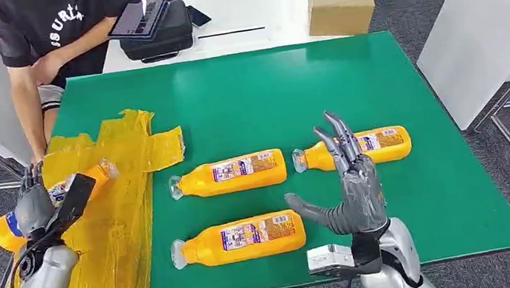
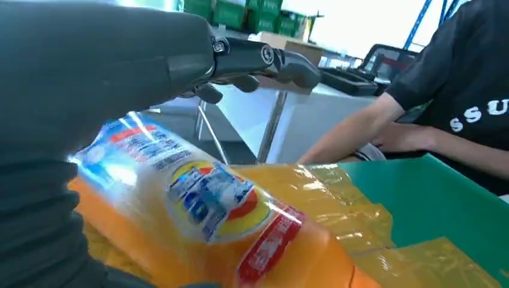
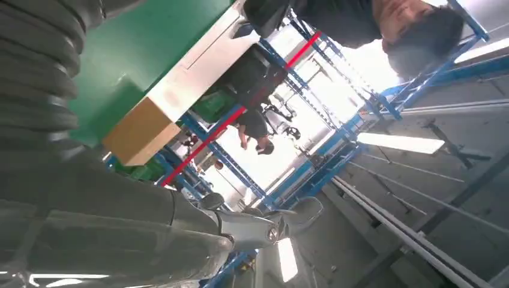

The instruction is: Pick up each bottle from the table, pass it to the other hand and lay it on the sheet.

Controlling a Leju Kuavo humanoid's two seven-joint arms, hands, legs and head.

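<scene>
My left hand [image 1: 45,209] is open by an orange bottle [image 1: 6,229] on the left side of the yellow sheet [image 1: 118,229]; its cap end points toward the table's middle. The left wrist view shows that bottle [image 2: 204,210] close up under my fingers [image 2: 264,60], on the sheet [image 2: 336,186]. Three more orange bottles lie on the green table [image 1: 275,89]: one in the middle [image 1: 230,174], one nearer the front [image 1: 239,240], one to the right [image 1: 375,145]. My right hand [image 1: 350,183] is raised over the table's front right with fingers spread, holding nothing.
A person in a black shirt [image 1: 51,29] sits at the table's far left with an arm [image 1: 24,107] reaching down near the sheet. A cardboard box [image 1: 340,3] and a black case [image 1: 159,30] stand on the white table behind. A white cabinet [image 1: 488,16] is at right.
</scene>
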